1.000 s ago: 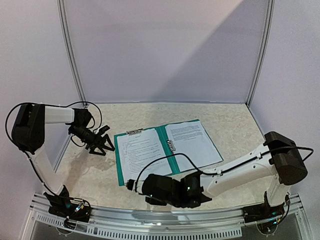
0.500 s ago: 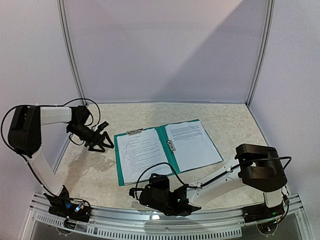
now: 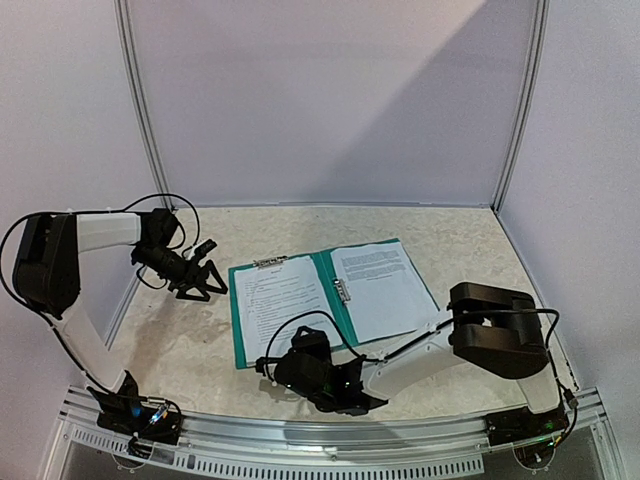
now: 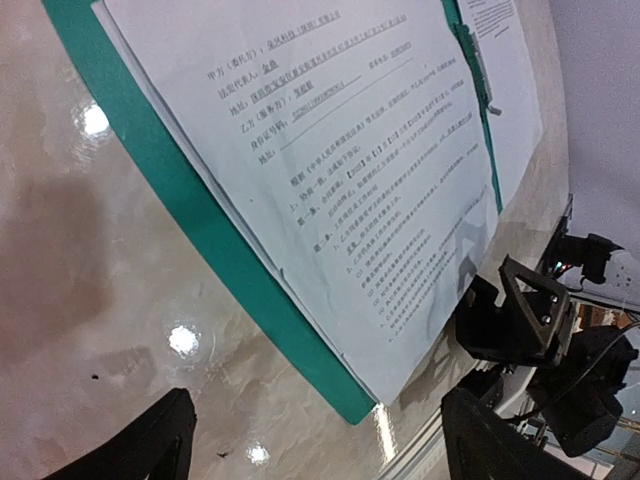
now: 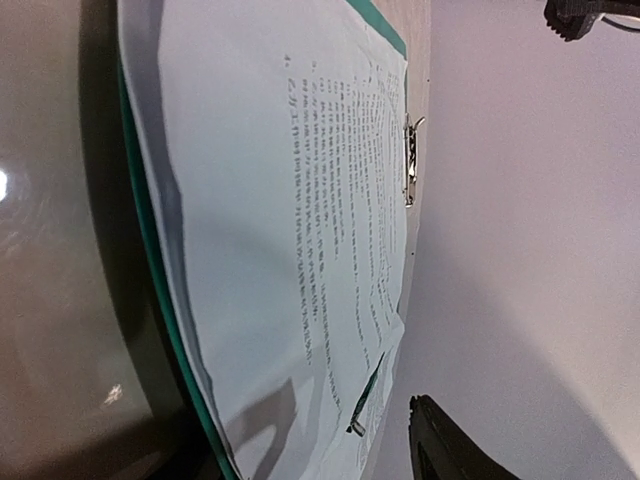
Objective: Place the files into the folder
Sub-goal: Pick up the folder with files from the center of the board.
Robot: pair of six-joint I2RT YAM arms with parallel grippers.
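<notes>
The teal folder lies open on the table, with white printed files on its left half and more on its right half. A metal clip sits at the spine. My left gripper hovers open just left of the folder, holding nothing. In the left wrist view the folder's teal border and the files lie ahead of its fingertips. My right gripper is low at the folder's near edge and open. One of its fingers stands above the files.
White booth walls and metal posts enclose the marble-patterned table. A metal rail runs along the near edge. The right arm's forearm stretches low across the front, beside the folder's near right corner.
The right arm has lowered and swung its wrist left, down to the folder's near edge. The left gripper rose slightly. Folder and files have not moved.
</notes>
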